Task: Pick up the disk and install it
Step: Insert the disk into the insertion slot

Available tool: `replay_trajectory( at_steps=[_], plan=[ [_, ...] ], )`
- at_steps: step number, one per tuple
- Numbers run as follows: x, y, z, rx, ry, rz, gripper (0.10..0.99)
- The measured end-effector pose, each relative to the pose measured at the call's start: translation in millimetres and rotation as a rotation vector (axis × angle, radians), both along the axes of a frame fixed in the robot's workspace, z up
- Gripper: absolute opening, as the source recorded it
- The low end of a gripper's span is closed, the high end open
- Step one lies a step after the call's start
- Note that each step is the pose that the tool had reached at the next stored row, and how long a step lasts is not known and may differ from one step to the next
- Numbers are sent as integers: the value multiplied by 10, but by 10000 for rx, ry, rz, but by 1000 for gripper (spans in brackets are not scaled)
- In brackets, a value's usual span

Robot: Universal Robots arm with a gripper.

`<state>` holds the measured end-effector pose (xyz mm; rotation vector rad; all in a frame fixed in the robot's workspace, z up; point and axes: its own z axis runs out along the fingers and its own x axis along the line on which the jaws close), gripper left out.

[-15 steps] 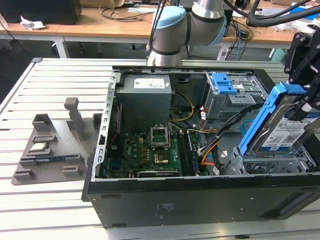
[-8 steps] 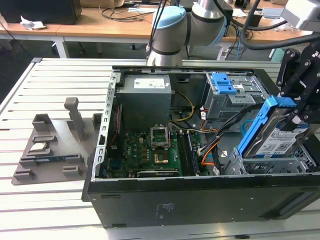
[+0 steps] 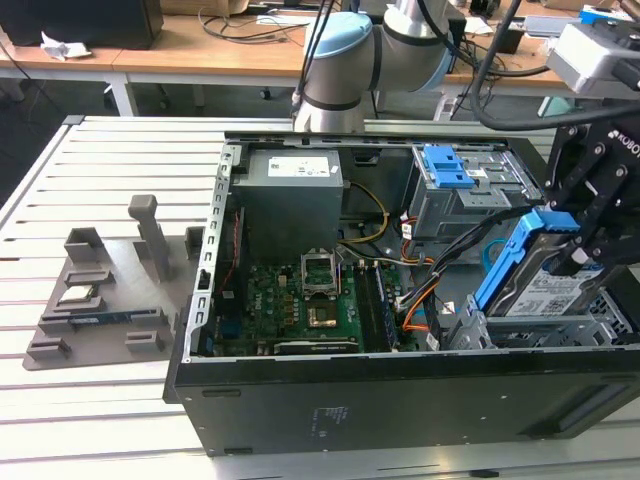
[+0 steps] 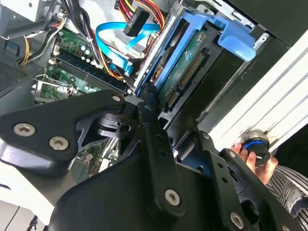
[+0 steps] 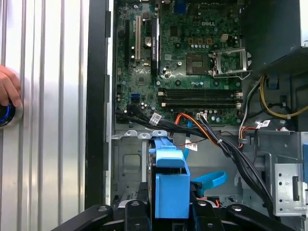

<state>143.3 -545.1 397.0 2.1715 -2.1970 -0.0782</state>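
Mid-install by the look of things: pickup done, seating not finished. Clamped on the disk, a flat rectangular silver-grey hard drive with a white-and-blue label and blue plastic bracket, using the black two-finger gripper, fingers closed on the bracket end. Same closed grip in the first wrist view. Holding the drive on edge and tilted inside the open black computer case, in the case corner toward the exterior view's right. Lower end down in the grey sheet-metal drive bay by the case's near wall, upper end above the case rim. Cannot confirm contact with the bay floor. Just beside the drive, deeper into the case: flat blue data cable and black cable bundle, both near the bay mouth. Further in, green motherboard, well apart from the gripper. Outside the case, a person's hand on a round blue-ringed button. Judgement on seating needs: square the bracket to the bay rails, take out the tilt, press evenly, keep both cables from under the drive.
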Motion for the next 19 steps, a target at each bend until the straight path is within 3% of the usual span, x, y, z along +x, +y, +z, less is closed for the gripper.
replay_trajectory(
  at_steps=[6,8,9,12,13,14,18,19],
  plan=[
    [0,0,-22,0,0,1,365],
    [0,0,-22,0,0,1,376],
    [0,0,-24,2,1,0,439],
    [0,0,-23,0,0,1,427],
    [0,0,-24,0,0,1,361],
    [0,0,-24,-1,0,1,361],
    [0,0,-25,0,0,1,118],
    [0,0,-25,0,0,1,106]
  ],
)
